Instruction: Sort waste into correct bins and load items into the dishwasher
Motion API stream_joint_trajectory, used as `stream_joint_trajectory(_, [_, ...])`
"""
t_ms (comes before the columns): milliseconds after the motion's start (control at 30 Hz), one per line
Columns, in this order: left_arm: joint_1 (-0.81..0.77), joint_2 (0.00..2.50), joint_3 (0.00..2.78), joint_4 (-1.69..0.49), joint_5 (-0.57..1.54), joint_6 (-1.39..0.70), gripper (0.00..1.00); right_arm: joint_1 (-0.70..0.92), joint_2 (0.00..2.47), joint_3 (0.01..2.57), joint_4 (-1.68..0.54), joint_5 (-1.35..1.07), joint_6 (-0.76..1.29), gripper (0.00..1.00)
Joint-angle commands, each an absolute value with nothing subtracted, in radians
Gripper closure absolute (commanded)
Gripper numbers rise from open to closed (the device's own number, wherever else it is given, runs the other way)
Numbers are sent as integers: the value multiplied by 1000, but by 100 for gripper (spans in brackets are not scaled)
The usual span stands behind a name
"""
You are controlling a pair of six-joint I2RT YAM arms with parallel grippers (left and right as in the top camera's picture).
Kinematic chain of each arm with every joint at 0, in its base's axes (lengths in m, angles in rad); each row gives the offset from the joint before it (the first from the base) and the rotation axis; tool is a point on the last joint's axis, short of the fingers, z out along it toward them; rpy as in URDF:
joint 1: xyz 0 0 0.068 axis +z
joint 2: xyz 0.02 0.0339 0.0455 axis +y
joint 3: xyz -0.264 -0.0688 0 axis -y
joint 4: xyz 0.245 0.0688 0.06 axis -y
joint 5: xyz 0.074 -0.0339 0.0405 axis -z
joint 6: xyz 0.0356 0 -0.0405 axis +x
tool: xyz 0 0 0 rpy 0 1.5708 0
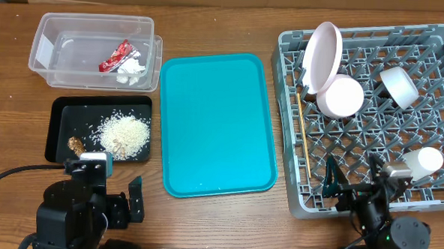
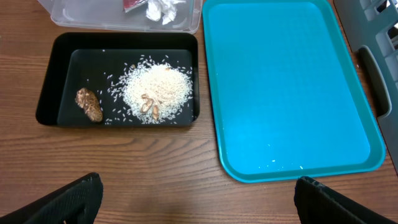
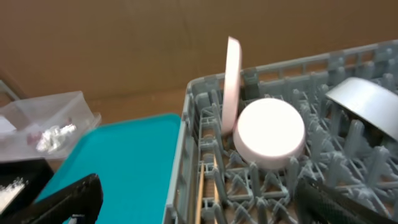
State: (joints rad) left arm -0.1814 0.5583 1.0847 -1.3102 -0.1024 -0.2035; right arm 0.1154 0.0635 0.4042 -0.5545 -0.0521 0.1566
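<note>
The red wrapper [image 1: 116, 56] and white napkin [image 1: 132, 72] lie in the clear tub [image 1: 91, 29]. Rice [image 1: 124, 133] and a brown lump [image 1: 75, 144] lie in the black tray [image 1: 57, 113]. In the grey dish rack [image 1: 290, 105] a plate [image 1: 322, 54] stands on edge, beside two bowls [image 1: 341, 96] [image 1: 399, 83], a cup [image 1: 423, 161] and chopsticks [image 1: 304, 135]. My left gripper [image 1: 120, 182] hangs open over bare wood just in front of the black tray [image 2: 50, 93]. My right gripper [image 1: 353, 175] is open above the rack's near left corner [image 3: 205, 93], with the chopsticks [image 3: 202, 193] to its left.
A teal serving tray [image 1: 216, 124] with nothing on it lies between the bins and the rack. Its left edge runs to the right of my left fingers [image 2: 68, 199]. Bare wooden table runs along the front.
</note>
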Motion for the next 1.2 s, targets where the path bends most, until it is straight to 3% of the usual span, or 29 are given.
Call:
stream_joint_trajectory(0, [-178, 549, 1078, -1309, -114, -210, 0, 112, 2, 323, -469, -69, 157, 0])
stream_joint_trajectory(467, [-178, 549, 1078, -1309, -114, -210, 0, 118, 3, 6, 141, -17, 156, 0])
stream_joint_trajectory(633, [-178, 549, 1078, -1309, -114, -210, 0, 118, 3, 8, 139, 81, 133, 0])
stream_joint_trajectory(800, [-178, 549, 1078, -1309, -114, -210, 0, 118, 3, 8, -88, 39, 85, 0])
stream_joint_trajectory(1167, [-178, 549, 1078, -1309, -114, -210, 0, 118, 3, 8, -81, 25, 78, 0])
